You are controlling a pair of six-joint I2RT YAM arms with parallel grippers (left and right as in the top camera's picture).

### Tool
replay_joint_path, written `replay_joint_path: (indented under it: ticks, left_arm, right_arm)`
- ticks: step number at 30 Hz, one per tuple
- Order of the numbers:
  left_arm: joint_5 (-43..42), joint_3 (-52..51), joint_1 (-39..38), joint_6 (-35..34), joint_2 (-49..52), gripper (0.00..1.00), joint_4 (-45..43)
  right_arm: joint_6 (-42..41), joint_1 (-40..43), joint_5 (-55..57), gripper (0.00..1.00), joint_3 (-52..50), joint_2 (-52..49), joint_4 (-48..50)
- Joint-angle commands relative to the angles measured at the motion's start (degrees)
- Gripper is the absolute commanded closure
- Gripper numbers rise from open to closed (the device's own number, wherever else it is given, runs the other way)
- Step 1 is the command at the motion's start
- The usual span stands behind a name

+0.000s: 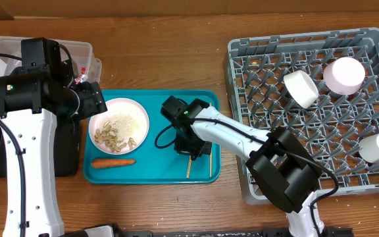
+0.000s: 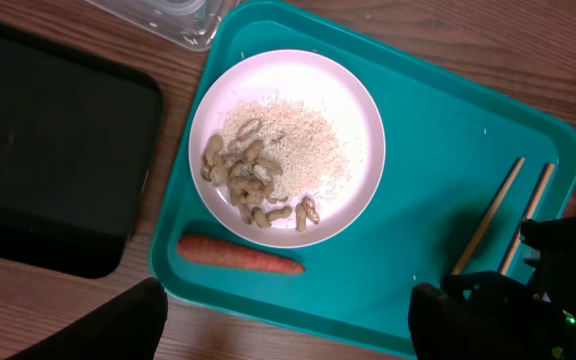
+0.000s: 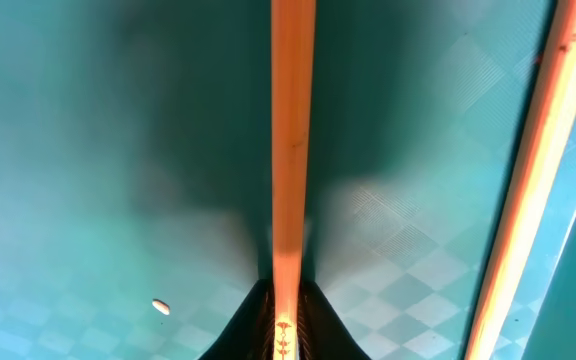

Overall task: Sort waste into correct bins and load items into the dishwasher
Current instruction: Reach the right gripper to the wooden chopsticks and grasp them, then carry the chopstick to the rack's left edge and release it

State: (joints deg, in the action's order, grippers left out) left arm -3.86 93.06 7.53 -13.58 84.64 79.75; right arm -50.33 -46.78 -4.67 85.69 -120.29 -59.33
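Observation:
The white plate (image 1: 118, 124) holds white rice (image 2: 303, 140) and brownish nuts (image 2: 243, 185) on the teal tray (image 1: 170, 105). The orange carrot (image 1: 113, 162) lies in front of it. My right gripper (image 1: 189, 143) is down on the tray, shut on one wooden chopstick (image 3: 290, 150); its fingertips (image 3: 286, 300) pinch it. The other chopstick (image 3: 533, 180) lies alongside, to its right in the wrist view. My left gripper (image 2: 288, 330) is open and empty, high above the tray's left end. The white bowl (image 1: 300, 87), pink bowl (image 1: 344, 74) and white cup (image 1: 378, 146) sit in the grey rack (image 1: 242, 72). The tissue is not visible.
The clear tub (image 1: 77, 47) stands at the back left, partly under my left arm, with a small red bit showing inside. The black tray (image 2: 48, 150) lies left of the teal tray. A loose rice grain (image 3: 160, 307) lies on the teal tray.

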Motion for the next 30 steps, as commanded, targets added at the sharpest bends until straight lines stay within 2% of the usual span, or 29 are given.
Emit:
replay_joint_path:
  ticks: [1, 6, 11, 17, 24, 30]
  left_arm:
    - [-0.2, 0.9, 0.0, -0.1, -0.3, 0.21, 0.1]
    - [-0.2, 0.9, 0.0, -0.1, -0.3, 0.21, 0.1]
    - [-0.2, 0.9, 0.0, -0.1, -0.3, 0.21, 0.1]
    - [-0.2, 0.9, 0.0, -0.2, -0.3, 0.21, 0.1]
    - [-0.2, 0.9, 0.0, -0.2, -0.3, 0.21, 0.2]
    - [-0.2, 0.9, 0.0, -0.2, -0.3, 0.21, 0.2]
  right_arm:
    - [3.6, -0.5, 0.7, 0.96, -0.1, -0.3, 0.5]
    - [8.6, 0.7, 1.5, 0.96, 2.3, 0.6, -2.0]
    - [10.7, 3.9, 7.6, 0.96, 7.8, 5.1, -9.6]
    - [23.8, 9.3, 8.7, 0.96, 11.5, 15.3, -12.4]
    - [38.0, 19.4, 8.7, 0.96, 11.2, 20.3, -21.7]
    - [41.7, 24.6, 8.4, 0.96, 4.3, 20.2, -23.7]
